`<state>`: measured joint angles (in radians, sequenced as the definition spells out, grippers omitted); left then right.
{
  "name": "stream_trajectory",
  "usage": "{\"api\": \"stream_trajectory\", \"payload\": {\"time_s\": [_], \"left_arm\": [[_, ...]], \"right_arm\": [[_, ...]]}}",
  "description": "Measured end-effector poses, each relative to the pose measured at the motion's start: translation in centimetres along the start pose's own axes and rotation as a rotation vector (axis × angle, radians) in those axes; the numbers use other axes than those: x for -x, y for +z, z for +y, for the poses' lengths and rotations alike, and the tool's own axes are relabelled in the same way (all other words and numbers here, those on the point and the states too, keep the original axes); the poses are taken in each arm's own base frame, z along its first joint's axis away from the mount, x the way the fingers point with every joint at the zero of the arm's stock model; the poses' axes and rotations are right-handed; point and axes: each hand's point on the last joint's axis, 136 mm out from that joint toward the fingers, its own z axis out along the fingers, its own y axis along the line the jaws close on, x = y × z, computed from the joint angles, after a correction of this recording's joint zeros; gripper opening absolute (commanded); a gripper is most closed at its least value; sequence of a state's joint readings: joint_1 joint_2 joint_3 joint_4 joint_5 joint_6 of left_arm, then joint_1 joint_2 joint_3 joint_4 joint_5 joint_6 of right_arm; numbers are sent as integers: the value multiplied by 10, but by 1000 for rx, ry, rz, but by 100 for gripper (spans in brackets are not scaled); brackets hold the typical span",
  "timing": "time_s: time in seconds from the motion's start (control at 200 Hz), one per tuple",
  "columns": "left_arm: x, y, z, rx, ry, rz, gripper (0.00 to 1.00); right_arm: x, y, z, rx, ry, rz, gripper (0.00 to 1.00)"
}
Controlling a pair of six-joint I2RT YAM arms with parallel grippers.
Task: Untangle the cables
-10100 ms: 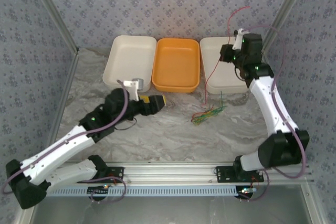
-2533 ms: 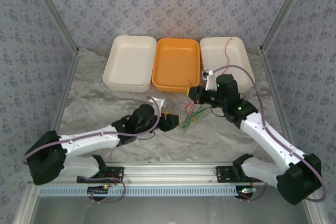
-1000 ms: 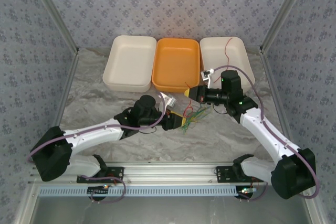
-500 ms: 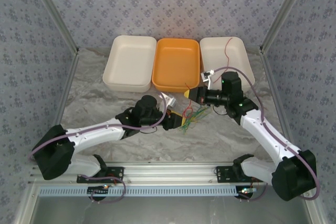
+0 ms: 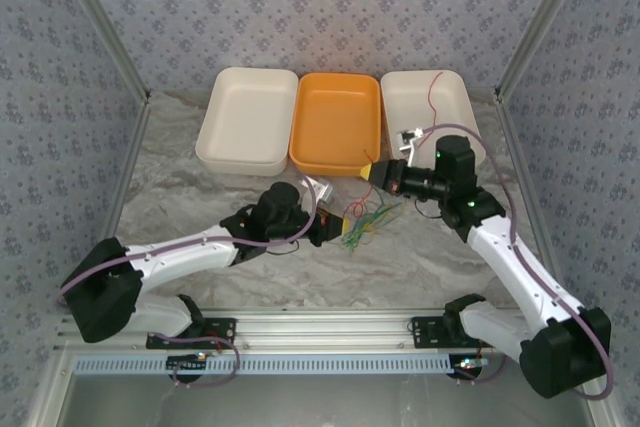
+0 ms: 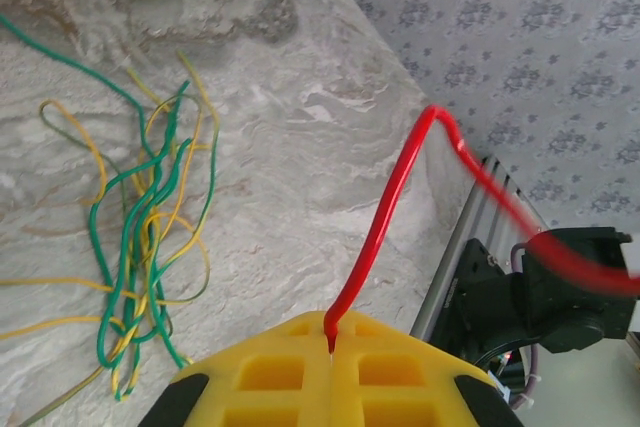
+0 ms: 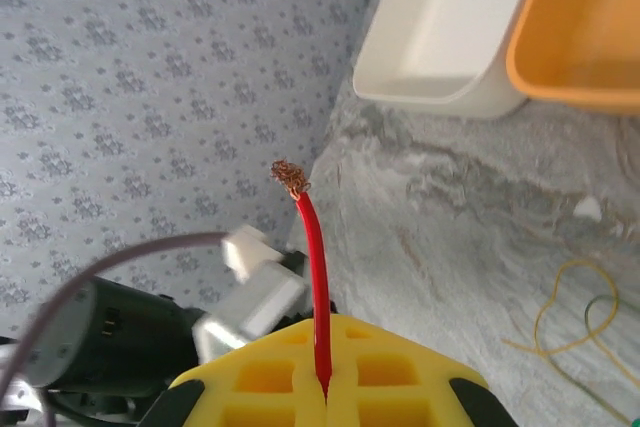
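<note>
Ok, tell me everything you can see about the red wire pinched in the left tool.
The red wire is thin, glossy and plastic-coated. The left tool is shut on it between yellow fingers; from there it rises, humps over and runs off blurred to the right. It looks lifted off the marble table, apart from the green and yellow tangle. The right tool pinches what looks like its other end, a frayed copper tip poking past the fingers.

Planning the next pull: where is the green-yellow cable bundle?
Top view: the bundle lies on the table right of the left tool, below the right tool and orange tray.
</note>
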<state>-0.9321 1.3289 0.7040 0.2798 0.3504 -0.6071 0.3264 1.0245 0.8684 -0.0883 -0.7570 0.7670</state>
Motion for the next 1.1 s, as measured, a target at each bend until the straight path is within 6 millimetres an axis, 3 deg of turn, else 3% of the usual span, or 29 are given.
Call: {"api": "stream_trajectory", "payload": {"time_s": [0.145, 0.24, 0.485, 0.72, 1.029, 1.059, 1.099], "left_arm": [[-19, 10, 14, 29, -63, 47, 0], [-21, 19, 2, -10, -58, 44, 0], [-39, 40, -34, -113, -20, 62, 0], [-39, 45, -58, -170, 7, 49, 0], [-40, 50, -74, -178, 20, 66, 0], [-38, 51, -72, -164, 18, 63, 8], [-37, 52, -69, -139, 11, 61, 36]], "right_arm": [[36, -23, 41, 8, -150, -128, 0], [39, -33, 50, -13, -220, -169, 0], [50, -44, 37, -128, -340, -302, 0], [63, -48, 30, -222, -412, -378, 0], [71, -56, 18, -292, -459, -452, 0], [72, -55, 18, -293, -462, -455, 0], [73, -55, 17, -298, -464, -458, 0]]}}
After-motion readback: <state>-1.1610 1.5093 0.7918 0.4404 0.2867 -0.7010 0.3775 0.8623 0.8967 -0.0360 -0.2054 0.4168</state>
